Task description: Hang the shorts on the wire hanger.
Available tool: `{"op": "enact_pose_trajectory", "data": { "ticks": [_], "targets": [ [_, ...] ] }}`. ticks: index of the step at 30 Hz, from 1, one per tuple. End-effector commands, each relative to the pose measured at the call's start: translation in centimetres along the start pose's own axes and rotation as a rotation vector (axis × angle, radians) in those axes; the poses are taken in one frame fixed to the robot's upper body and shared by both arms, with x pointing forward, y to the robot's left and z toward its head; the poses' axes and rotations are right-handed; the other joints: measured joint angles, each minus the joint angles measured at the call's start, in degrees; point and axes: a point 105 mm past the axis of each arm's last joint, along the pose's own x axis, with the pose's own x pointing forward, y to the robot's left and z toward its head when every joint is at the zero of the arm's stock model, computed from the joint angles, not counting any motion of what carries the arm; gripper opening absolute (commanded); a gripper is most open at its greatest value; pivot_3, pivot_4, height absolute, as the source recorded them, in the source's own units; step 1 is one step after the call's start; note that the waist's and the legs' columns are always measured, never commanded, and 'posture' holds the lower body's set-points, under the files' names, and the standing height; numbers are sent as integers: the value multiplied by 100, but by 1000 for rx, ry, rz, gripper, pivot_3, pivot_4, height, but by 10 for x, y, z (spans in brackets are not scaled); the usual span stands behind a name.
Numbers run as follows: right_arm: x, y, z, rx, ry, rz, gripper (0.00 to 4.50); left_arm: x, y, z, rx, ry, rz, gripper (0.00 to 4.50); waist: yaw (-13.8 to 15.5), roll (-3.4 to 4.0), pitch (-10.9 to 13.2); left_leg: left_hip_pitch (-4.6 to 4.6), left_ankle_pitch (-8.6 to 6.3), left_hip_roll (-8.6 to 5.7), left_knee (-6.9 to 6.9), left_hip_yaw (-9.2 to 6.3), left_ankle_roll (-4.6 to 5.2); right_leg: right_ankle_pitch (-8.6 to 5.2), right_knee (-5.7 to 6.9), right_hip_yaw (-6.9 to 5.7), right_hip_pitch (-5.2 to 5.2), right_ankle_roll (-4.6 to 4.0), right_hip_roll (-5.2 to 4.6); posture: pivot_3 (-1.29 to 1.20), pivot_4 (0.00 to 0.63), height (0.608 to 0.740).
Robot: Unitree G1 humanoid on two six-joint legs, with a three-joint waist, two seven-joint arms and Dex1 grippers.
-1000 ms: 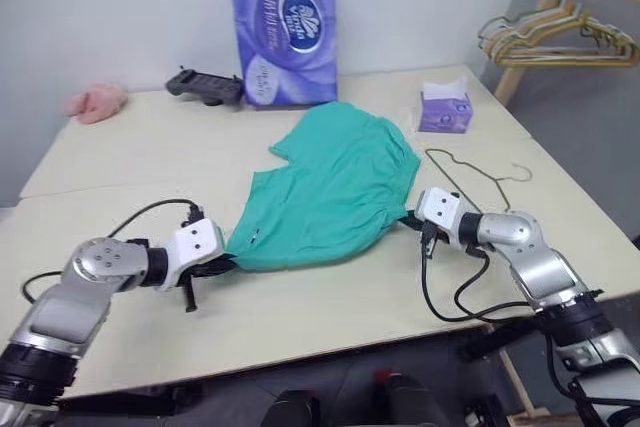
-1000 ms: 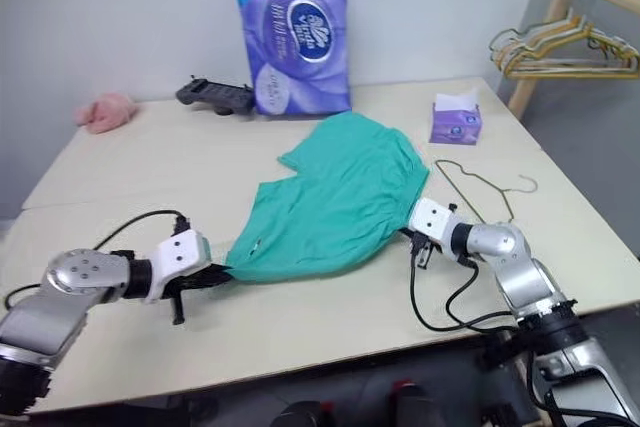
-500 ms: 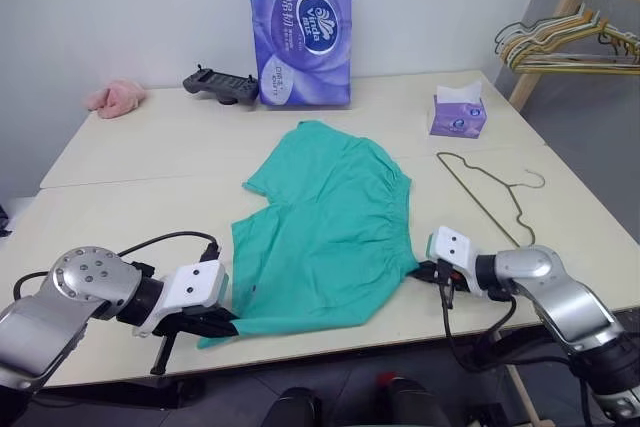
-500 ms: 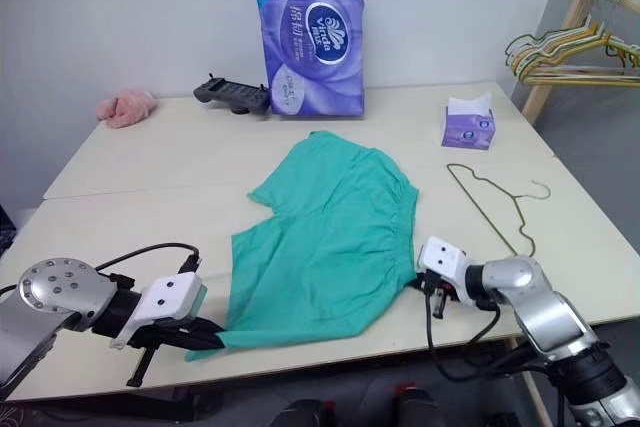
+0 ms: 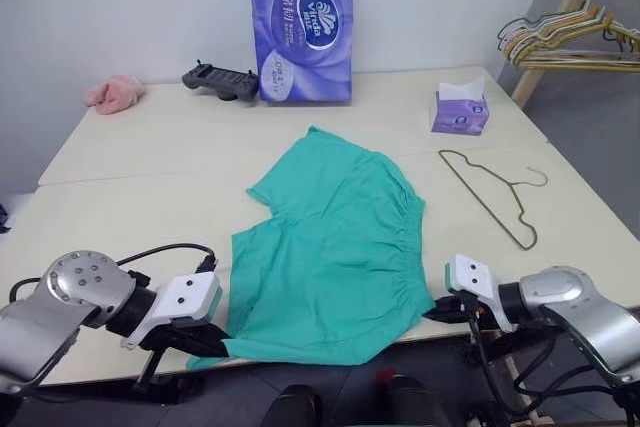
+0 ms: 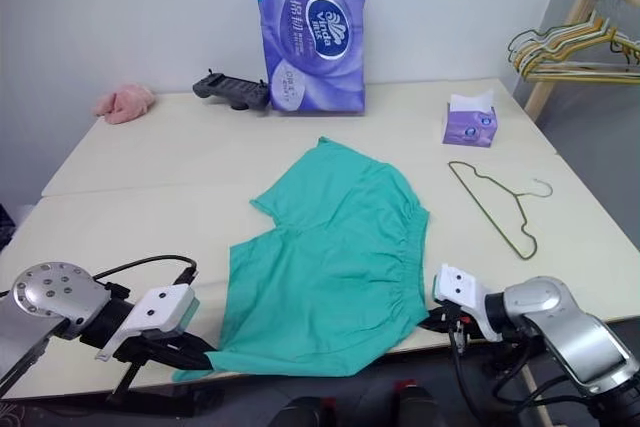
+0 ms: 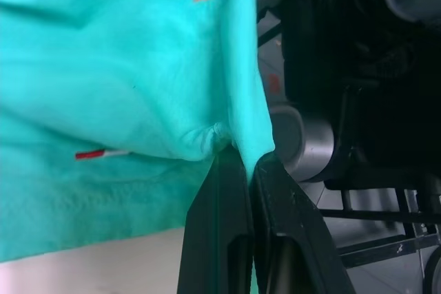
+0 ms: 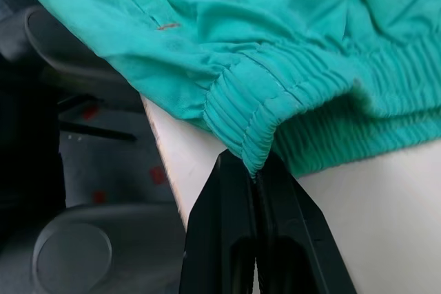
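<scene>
Both jaws clamped on shorts (image 5: 335, 247) corners at table (image 5: 150, 162) near edge (my spread for flattening); wire hanger (image 5: 495, 192) untouched by right edge.

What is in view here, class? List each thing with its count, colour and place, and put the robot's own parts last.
Table: one, cream, under everything listed.
Shorts: one pair, teal-green, spread flat at the table's near middle, near edge at the table's front edge.
Wire hanger: one, olive-grey, flat on the table right of the shorts, apart from them.
Tissue box: one, purple, far right of the table.
Tissue pack: one, purple, upright at the back by the wall.
Controller: one, black, left of the pack.
Pink cloth: one, back left corner.
Hangers: a bunch, yellow and green, on a wooden rack at right.
Left gripper: black, shut on the shorts' near left corner.
Right gripper: black, shut on the waistband's near end.
</scene>
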Motion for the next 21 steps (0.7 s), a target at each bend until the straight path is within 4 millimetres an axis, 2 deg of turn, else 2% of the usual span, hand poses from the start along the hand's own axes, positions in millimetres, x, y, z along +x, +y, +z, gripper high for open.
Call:
{"op": "enact_pose_trajectory", "data": {
  "ticks": [1,5,11,15,18,21],
  "targets": [
    [-5,-2,9,-24,-21,-10,0,0,3,4,43,-4,4,248,-1,-6,13,0,0,2,0,0,0,0,-2,1,1,0,-2,15,125,740],
    [-8,-2,10,-11,-17,12,1052,-5,3,6,11,-17,-26,1301,-1,-2,33,3,0,3,0,-6,0,0,-14,-1,11,-1,-2,13,124,740],
    [-25,12,8,-25,16,108,3097,-18,-1,-1,-71,-16,-79,3125,-2,6,55,4,0,6,0,-10,0,1,-43,-13,26,1,-1,19,121,740],
    [-41,22,7,-27,54,176,4494,-30,5,-1,-129,-45,-66,4379,0,3,63,4,0,5,-1,-14,0,-3,-50,-19,32,8,-3,16,119,740],
    [-56,25,8,-6,86,214,4500,-47,18,17,-171,-145,-32,4447,-1,0,68,6,0,7,1,-18,1,-6,-51,-25,38,14,-4,10,111,740],
    [-68,11,25,60,36,180,4500,-65,58,32,-136,-225,153,4447,0,0,69,8,0,6,4,-22,0,-7,-53,-34,44,17,-3,3,109,740]
  ]
}}
